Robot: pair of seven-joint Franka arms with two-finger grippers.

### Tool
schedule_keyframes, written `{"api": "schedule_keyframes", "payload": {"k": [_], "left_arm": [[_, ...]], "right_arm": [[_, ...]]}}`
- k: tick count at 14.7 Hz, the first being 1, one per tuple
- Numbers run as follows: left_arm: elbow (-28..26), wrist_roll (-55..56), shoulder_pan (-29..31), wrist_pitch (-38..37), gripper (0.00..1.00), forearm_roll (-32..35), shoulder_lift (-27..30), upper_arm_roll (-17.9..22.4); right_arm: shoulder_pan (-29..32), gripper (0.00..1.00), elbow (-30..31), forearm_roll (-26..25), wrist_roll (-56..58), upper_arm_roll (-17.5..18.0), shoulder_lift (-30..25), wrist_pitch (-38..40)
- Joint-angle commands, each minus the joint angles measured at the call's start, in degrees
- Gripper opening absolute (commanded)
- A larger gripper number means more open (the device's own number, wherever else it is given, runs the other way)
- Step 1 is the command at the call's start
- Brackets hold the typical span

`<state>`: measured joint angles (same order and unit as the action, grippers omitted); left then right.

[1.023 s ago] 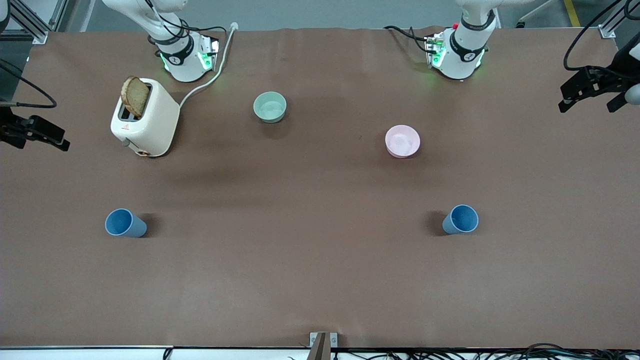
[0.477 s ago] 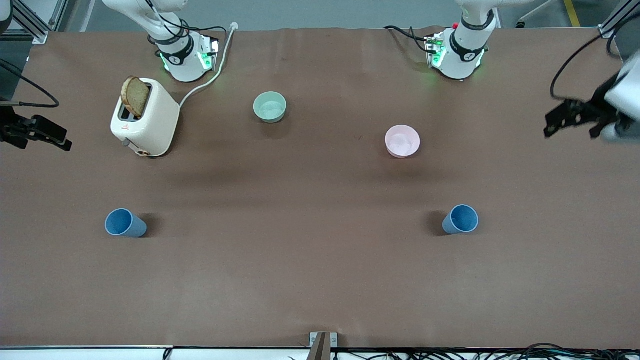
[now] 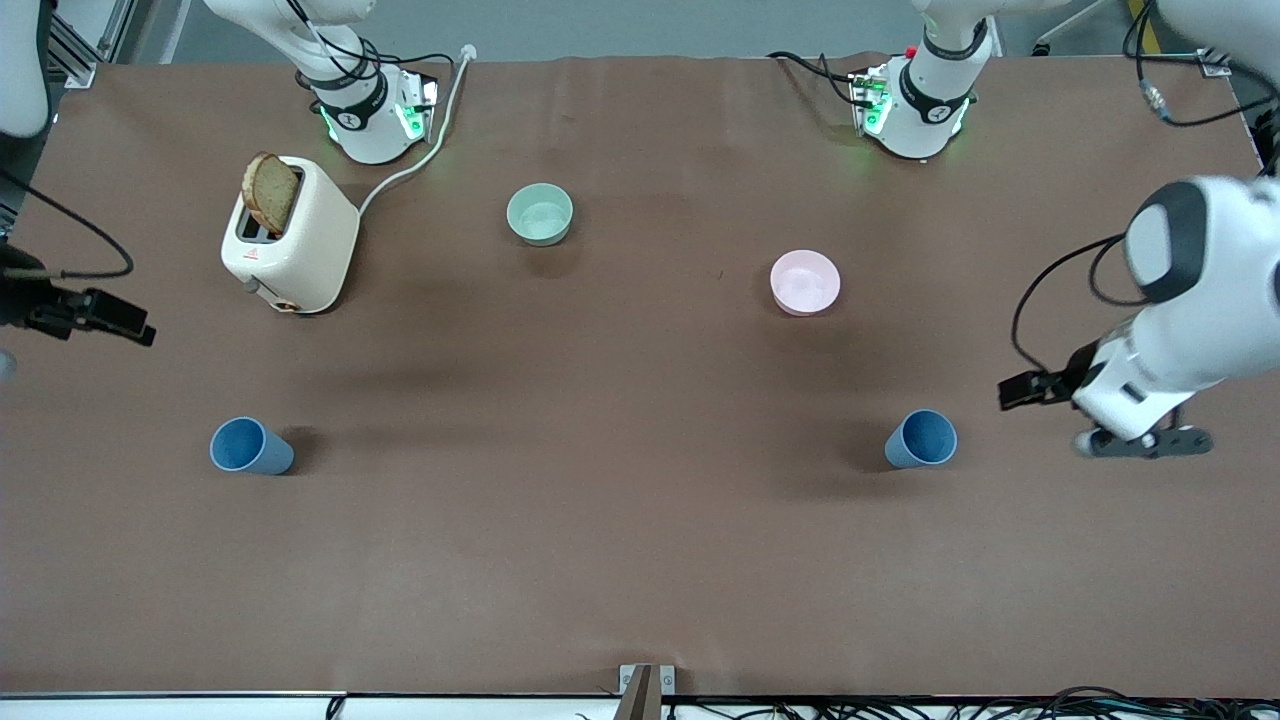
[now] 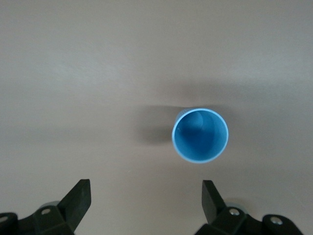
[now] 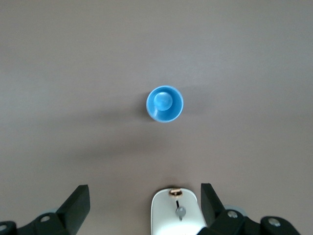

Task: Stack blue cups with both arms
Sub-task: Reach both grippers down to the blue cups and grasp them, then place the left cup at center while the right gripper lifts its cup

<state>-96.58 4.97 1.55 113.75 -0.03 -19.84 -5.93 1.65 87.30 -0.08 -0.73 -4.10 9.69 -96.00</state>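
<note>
Hovering at the right edge of the front frame, my left gripper (image 3: 1140, 440) hangs with fingers spread wide, empty, over the table just beside one cup (image 3: 921, 438) at the lower right of centre. That cup stands upright, mouth up, and in my left wrist view it (image 4: 200, 135) lies ahead of the open jaws, slightly toward one finger. My right gripper (image 3: 100, 315), also spread and empty, sits at the frame's left edge, above the other cup (image 3: 248, 446), which stands upright lower left.

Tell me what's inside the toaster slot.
A slice of brown bread stands in the white toaster's slot, its upper part sticking out. The lower part, down in the slot, is hidden.
</note>
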Motion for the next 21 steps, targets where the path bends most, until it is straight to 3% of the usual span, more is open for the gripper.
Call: {"api": "schedule_keyframes", "payload": {"k": [1, 4, 8, 10, 13, 14, 15, 16, 18, 21], "left_arm": [[-1.9, 5.1, -2.9, 3.5, 1.00, 0.1, -2.3, -0.3], [-2.2, 8.6, -3.6, 10.4, 0.97, 0.6, -7.7, -0.2], [-2.1, 8.8, -2.9, 12.3, 0.71, 5.1, -11.4, -0.2], [-2.0, 9.2, -2.9, 12.6, 0.53, 5.1, -12.8, -0.2], [-1.8, 14.6, -3.7, 12.6, 0.07, 5.2, -13.3, -0.2], [-1.5, 16.7, -3.9, 12.6, 0.00, 5.2, -13.2, -0.2], [-1.2, 18.7, -4.8, 12.6, 0.00, 5.2, -13.1, -0.3], [-1.1, 20.5, -5.8, 12.5, 0.00, 5.2, -12.9, -0.3], [0.5, 26.1, -9.3, 11.4, 0.00, 5.2, -12.1, -0.4], [7.2, 40.0, -19.1, 6.4, 0.00, 4.7, -12.3, -0.4]], "right_arm": [[1.1, 1.00, -0.7, -0.2, 1.4, -1.3, 4.9, -4.1], [2.8, 1.00, -0.6, 0.3, 6.6, -2.7, 11.5, -9.7], [4.2, 1.00, -0.4, 4.9, 7.1, -2.8, 18.1, -10.5], [4.9, 1.00, -0.3, 4.9, 7.2, -2.8, 22.4, -14.9], [5.9, 0.98, -0.4, 5.2, 8.9, -2.8, 26.3, -18.8], [5.8, 0.97, -0.4, 5.5, 8.9, -2.8, 26.7, -19.0], [5.9, 0.93, -0.4, 6.0, 8.9, -2.7, 27.3, -19.1], [6.0, 0.88, -0.4, 6.5, 8.9, -2.7, 27.5, -19.1], [6.4, 0.65, -0.4, 8.0, 9.0, -2.7, 28.7, -19.1], [6.5, 0.16, -0.4, 8.3, 8.9, -2.6, 29.0, -19.1]]}}
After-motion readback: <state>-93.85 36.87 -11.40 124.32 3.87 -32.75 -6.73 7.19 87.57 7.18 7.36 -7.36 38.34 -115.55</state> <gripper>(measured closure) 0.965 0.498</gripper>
